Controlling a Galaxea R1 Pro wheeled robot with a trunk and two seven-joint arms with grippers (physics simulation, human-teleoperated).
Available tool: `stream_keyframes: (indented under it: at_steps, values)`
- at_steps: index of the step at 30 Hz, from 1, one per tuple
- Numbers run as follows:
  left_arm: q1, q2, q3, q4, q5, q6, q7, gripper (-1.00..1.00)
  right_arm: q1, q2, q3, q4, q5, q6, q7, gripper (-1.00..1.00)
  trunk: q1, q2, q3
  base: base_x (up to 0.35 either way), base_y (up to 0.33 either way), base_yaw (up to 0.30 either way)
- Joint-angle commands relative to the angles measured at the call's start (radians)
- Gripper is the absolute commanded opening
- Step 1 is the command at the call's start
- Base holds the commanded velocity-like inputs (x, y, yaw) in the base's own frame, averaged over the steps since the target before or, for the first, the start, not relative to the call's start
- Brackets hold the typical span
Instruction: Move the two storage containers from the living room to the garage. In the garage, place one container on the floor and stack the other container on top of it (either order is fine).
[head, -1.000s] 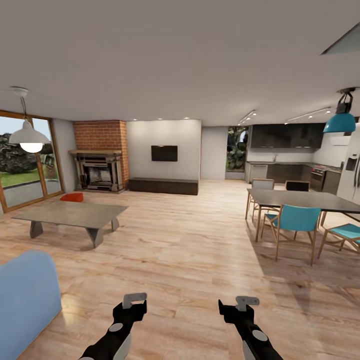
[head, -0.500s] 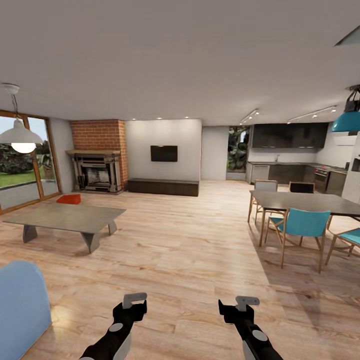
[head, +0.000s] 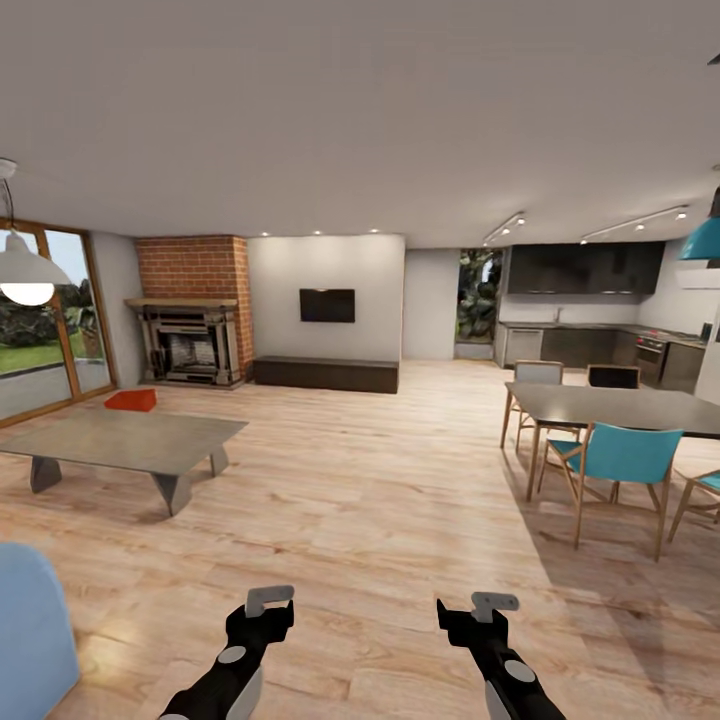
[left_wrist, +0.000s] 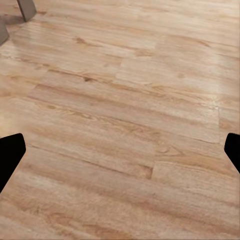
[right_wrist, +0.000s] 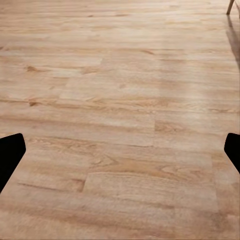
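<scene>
One orange-red storage container (head: 131, 400) lies far off on the light wood plank floor (head: 380, 480) of the living room, in front of the red brick fireplace (head: 190, 310) and behind the low grey coffee table (head: 130, 440). I cannot spot a second container. My left gripper (head: 268, 603) and right gripper (head: 492, 606) hang low in front of me, far from the box. Both are open with nothing held: in the wrist views the black fingertips (left_wrist: 10, 155) (right_wrist: 10, 152) stand wide apart over bare planks.
A blue sofa corner (head: 30, 620) is close at my left. At the right stands a dark dining table (head: 620, 405) with teal chairs (head: 625, 465). Glass doors (head: 40, 330) line the left wall. Wide plank floor runs ahead between the two tables.
The whole view has moved forward: the sofa and coffee table slid toward the left edge, the dining set toward the right. Both arms keep their pose.
</scene>
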Motion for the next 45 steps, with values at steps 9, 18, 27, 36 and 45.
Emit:
stream_keyframes:
  at_steps: [9,18,27,36,45]
  values:
    - [0.0,-0.002,0.005,0.001,-0.004,-0.004,0.001,1.0,0.0,-0.001,0.005,0.001,-0.011,-0.004,-0.004,1.0,0.001,-0.001,-0.015,0.331,0.0,0.0]
    - [0.0,-0.002,0.005,0.001,-0.005,-0.004,0.001,1.0,0.0,-0.001,0.005,0.001,-0.01,-0.004,-0.004,1.0,0.001,-0.001,-0.029,0.331,0.0,0.0]
    - [0.0,-0.003,0.005,0.002,-0.005,-0.004,0.001,1.0,0.0,-0.001,0.005,0.001,-0.01,-0.004,-0.004,1.0,0.001,-0.001,-0.038,0.331,0.0,0.0]
    - [0.0,-0.005,0.005,0.002,-0.005,-0.004,0.001,1.0,0.0,-0.001,0.005,0.001,-0.01,-0.004,-0.004,1.0,0.001,-0.001,-0.038,0.331,0.0,0.0]
    - [0.0,-0.003,0.005,0.001,-0.004,-0.004,0.001,1.0,0.0,-0.001,0.005,0.001,-0.01,-0.004,-0.004,1.0,0.001,-0.001,-0.038,0.331,0.0,0.0]
